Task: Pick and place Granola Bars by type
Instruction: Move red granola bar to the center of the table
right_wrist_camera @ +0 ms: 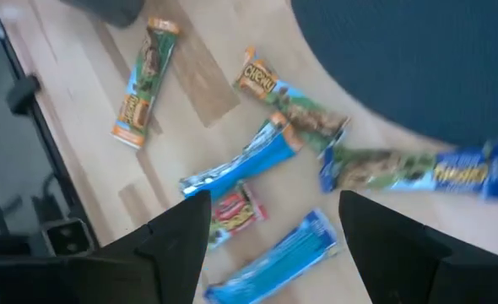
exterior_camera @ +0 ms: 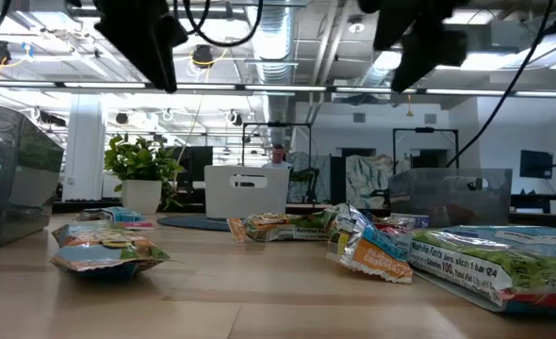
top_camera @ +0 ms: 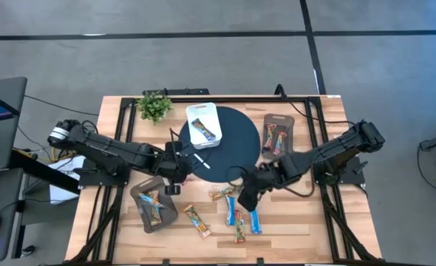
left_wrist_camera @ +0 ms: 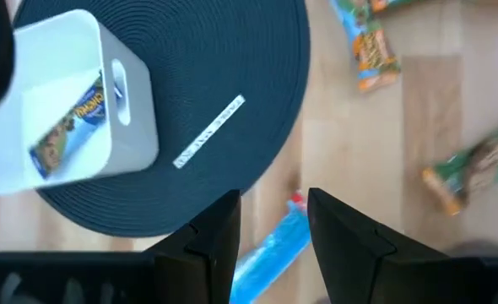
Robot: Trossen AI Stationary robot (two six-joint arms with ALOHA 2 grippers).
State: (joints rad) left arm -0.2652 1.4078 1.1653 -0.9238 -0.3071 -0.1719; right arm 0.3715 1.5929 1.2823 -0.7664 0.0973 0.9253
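The Granola Bars [top_camera: 236,214] lie mostly loose on the near part of the worktop [top_camera: 292,229], scattered in front of the round dark mat [top_camera: 229,144], so they remain to be sorted. One blue-and-white bar already lies in the white tray [top_camera: 203,125] on the mat, and multicoloured ones sit in the grey tray [top_camera: 277,134] at the mat's right, which suggests each tray takes one type. A second grey tray [top_camera: 150,203] at the near left also holds bars. The right gripper [right_wrist_camera: 274,236] hovers above the loose cluster with its fingers spread and empty, probably choosing a bar to take. The left gripper [left_wrist_camera: 273,228] hangs over the mat's near edge, fingers also apart and pinching nothing, with a blue wrapper [left_wrist_camera: 270,253] on the worktop below them.
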